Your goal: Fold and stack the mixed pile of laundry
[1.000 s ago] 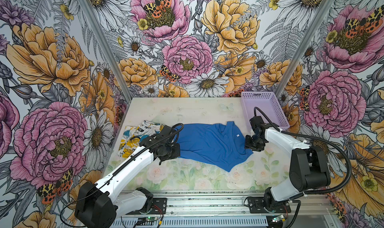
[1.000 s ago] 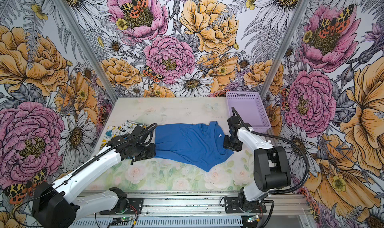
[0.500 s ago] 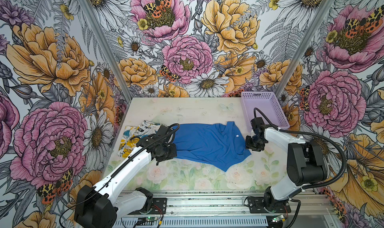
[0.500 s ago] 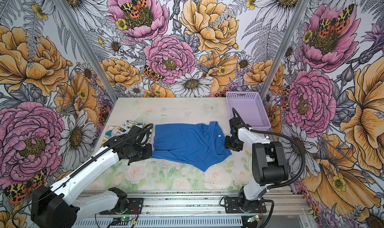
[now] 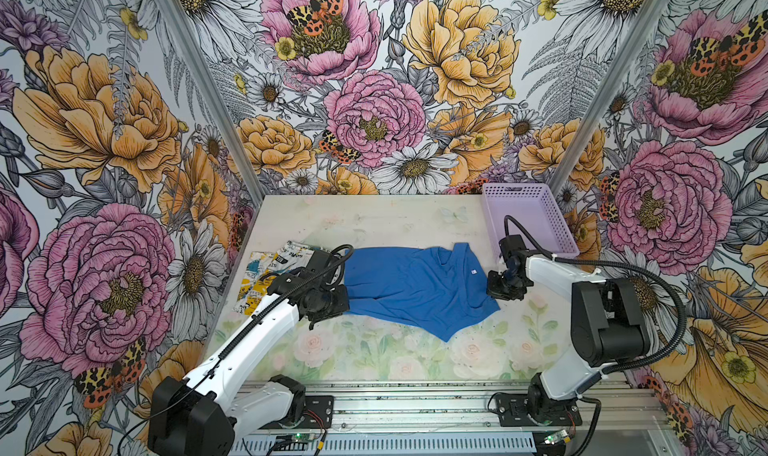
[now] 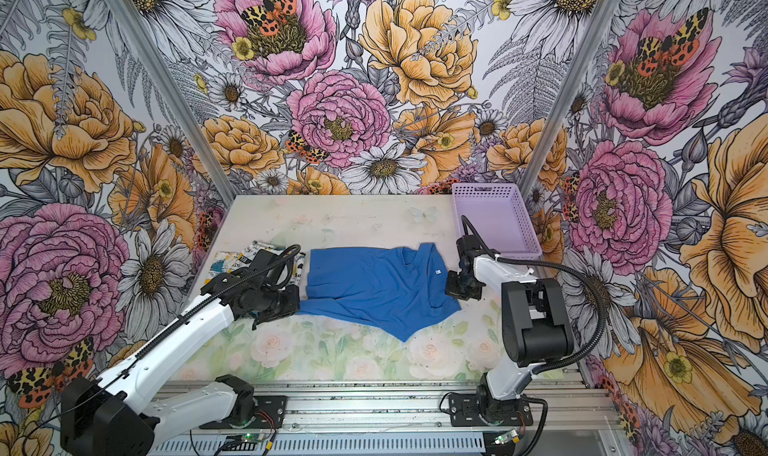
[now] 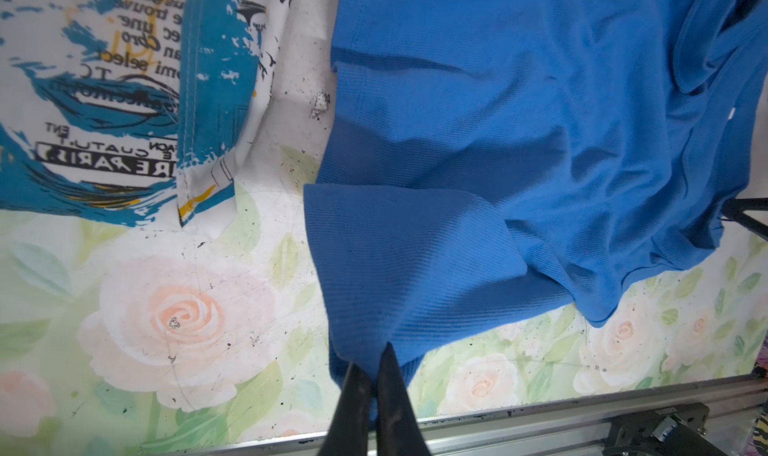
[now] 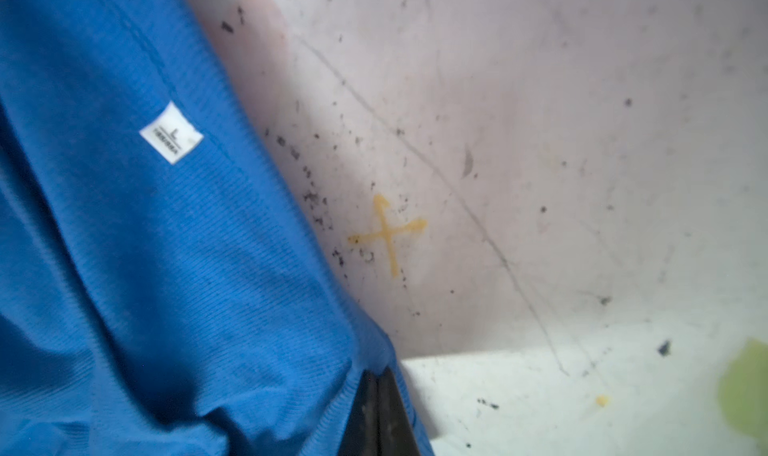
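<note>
Two garments on tabletop (image 5: 374,221). Blue T-shirt (image 5: 415,283) lies spread mid-tabletop, wrinkled, not yet folded. Printed garment (image 5: 266,271) sits compact just beside its left side, with a strip of bare tabletop between them in left wrist view. L tool (image 7: 374,362) is clenched on shirt's near-left corner. R tool (image 8: 376,375) is clenched on opposite edge, near size label (image 8: 171,133). Judgement: opp. grips let fabric be tensioned & flattened for a fold. Lavender basket (image 5: 517,186) is at far-right corner, apart from shirt. Risk: thin pinch at R edge may slip
</note>
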Controlling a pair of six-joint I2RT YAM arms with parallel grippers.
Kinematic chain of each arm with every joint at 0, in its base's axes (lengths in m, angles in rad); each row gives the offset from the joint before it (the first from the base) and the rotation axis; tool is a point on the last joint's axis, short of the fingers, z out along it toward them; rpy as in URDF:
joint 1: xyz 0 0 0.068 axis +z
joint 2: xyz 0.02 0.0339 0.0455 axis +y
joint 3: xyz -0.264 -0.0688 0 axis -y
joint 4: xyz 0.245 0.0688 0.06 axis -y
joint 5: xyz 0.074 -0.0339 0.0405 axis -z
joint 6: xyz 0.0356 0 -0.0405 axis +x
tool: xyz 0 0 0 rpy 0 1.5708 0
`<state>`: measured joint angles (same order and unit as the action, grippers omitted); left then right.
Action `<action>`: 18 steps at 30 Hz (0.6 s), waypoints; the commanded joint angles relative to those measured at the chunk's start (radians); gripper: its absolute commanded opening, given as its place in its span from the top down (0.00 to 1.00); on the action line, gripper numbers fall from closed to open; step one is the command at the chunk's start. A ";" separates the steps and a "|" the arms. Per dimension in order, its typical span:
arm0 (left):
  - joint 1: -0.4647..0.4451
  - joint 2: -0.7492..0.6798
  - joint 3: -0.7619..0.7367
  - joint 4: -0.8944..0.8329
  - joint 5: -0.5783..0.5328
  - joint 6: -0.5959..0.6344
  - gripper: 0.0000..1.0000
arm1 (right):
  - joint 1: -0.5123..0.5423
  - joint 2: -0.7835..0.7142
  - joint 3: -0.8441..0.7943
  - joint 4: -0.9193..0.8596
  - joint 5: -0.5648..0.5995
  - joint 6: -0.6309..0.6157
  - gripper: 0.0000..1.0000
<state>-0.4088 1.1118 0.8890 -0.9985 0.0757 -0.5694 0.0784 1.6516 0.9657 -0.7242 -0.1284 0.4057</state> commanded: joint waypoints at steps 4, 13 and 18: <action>0.012 -0.040 -0.019 -0.014 -0.005 0.020 1.00 | -0.010 -0.071 -0.043 -0.026 0.039 0.018 1.00; 0.013 -0.054 -0.023 -0.025 -0.016 0.011 1.00 | 0.011 -0.135 -0.044 -0.080 0.059 0.012 0.85; 0.013 -0.053 -0.017 -0.032 -0.022 0.009 1.00 | 0.032 -0.095 -0.059 -0.044 0.033 0.002 0.58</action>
<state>-0.4072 1.0683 0.8745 -1.0222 0.0753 -0.5697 0.0990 1.5349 0.9077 -0.7910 -0.0849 0.4171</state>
